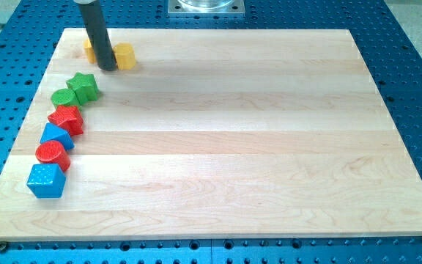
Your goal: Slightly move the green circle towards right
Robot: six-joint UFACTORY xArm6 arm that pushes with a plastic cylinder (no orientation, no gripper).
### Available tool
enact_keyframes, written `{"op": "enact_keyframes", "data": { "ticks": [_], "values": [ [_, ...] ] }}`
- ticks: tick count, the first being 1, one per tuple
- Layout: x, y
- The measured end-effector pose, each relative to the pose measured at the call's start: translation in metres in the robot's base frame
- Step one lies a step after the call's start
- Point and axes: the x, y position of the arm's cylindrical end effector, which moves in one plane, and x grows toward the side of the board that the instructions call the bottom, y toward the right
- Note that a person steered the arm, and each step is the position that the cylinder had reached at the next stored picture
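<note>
The green circle (pixel 63 97) lies near the board's left edge, touching a green star (pixel 84 86) on its upper right. My tip (pixel 108 68) stands above and to the right of the green star, apart from it, between two yellow blocks: one (pixel 124 56) at its right and one (pixel 90 49) partly hidden behind the rod.
Below the green circle a line of blocks runs down the left edge: a red star-like block (pixel 67 119), a blue triangle (pixel 56 136), a red circle (pixel 52 154) and a blue cube (pixel 46 180). The wooden board (pixel 233 147) rests on a blue perforated table.
</note>
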Motion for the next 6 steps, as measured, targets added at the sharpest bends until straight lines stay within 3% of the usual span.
{"op": "enact_keyframes", "data": {
  "ticks": [1,3,4,6],
  "values": [
    [0.001,-0.032],
    [0.085,-0.099],
    [0.118,-0.063],
    [0.106,-0.009]
  ]
}}
